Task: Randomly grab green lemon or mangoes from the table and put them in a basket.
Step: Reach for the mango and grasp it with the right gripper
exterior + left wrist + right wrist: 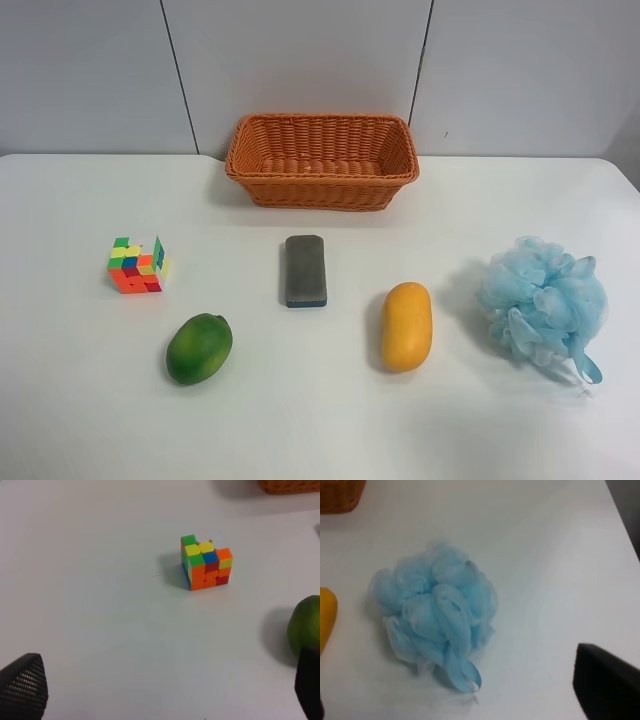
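Both fruits lie on the desk [80,420]; the basket [322,118] stands at the far middle edge with nothing showing inside it. The green lemon [199,348] lies near the cube [138,265], with its long axis tilted on a diagonal. The mango [407,326] lies between the eraser [305,270] and the bath sponge [543,305], and its long axis points roughly toward the basket side.

The left pincer [165,690] is spread wide and holds nothing. The green lemon shows at the edge of its wrist view, just beside one fingertip [307,680], so the left arm is judged the nearer for that fruit.

The right pincer [460,705] shows one finger [605,685] at the frame edge and a dark sliver at the opposite corner. It is judged spread, with nothing between. It is over the sponge, and the mango lies just to its left.
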Controlling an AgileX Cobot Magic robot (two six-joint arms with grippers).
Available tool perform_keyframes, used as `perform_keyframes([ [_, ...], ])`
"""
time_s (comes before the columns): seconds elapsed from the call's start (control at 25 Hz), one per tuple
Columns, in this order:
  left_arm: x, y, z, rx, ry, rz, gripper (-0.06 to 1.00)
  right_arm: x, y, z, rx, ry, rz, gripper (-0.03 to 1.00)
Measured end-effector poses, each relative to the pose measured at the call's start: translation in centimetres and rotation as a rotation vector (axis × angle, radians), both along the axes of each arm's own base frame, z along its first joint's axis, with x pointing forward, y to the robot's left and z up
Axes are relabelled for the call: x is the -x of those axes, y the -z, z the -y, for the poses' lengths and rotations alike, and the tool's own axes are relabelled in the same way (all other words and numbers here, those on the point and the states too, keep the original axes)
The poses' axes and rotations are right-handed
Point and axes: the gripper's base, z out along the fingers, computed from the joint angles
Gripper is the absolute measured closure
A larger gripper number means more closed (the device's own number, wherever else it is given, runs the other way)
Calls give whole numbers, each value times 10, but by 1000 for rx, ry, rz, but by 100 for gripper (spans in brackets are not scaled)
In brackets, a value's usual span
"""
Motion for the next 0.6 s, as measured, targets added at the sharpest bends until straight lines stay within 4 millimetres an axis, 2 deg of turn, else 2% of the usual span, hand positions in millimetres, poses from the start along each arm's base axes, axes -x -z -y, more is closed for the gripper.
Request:
perform_keyframes([
  [0.6,0,0,0,0,0,0,-5,0,0,0,0,0,0,-2],
])
